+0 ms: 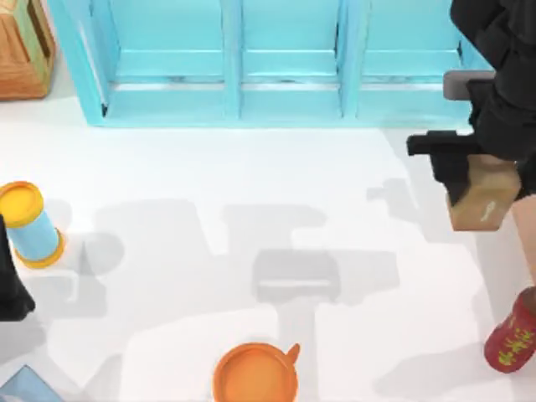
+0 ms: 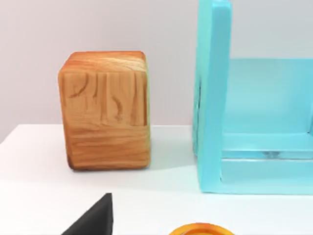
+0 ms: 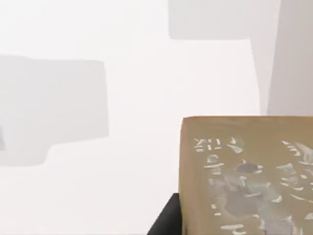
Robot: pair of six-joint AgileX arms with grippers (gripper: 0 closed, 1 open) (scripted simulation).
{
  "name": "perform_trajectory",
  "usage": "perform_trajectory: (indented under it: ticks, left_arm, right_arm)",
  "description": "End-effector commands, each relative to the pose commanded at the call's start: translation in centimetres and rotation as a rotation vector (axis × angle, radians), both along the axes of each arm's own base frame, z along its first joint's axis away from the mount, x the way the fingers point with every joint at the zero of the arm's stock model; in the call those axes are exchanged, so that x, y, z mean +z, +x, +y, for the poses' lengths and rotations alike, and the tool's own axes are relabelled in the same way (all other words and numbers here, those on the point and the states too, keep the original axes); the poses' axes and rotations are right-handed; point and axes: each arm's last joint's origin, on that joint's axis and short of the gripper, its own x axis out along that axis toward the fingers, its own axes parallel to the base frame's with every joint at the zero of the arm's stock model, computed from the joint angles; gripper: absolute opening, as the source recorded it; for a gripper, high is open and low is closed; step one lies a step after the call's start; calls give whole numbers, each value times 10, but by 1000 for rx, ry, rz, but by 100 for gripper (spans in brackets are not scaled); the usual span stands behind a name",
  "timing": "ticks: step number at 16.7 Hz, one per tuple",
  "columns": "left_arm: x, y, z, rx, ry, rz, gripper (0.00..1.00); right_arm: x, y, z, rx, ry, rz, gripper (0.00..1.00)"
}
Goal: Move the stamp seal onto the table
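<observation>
Right gripper (image 1: 469,180) at the table's (image 1: 251,184) right side, fingers clamped on the stamp seal (image 1: 483,194), block tilted, held above the white surface, near the blue cabinet (image 1: 285,67), left arm parked at the left edge

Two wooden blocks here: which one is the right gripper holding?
The stamp seal, small and tan, held by the right gripper; the wooden box stands far left.

Top view overhead; wrist views low, close; shared: table (image 1: 251,167).
</observation>
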Motion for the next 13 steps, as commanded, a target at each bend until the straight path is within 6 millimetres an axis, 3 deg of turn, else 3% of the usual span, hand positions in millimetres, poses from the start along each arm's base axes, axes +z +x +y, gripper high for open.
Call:
perform_trajectory:
  ticks: [6, 13]
  left_arm:
    - [0, 0, 0, 0, 0, 0, 100]
    - [0, 0, 0, 0, 0, 0, 100]
  right_arm:
    - [-47, 24, 47, 0, 2, -3, 0]
    - [-54, 25, 47, -6, 1, 2, 0]
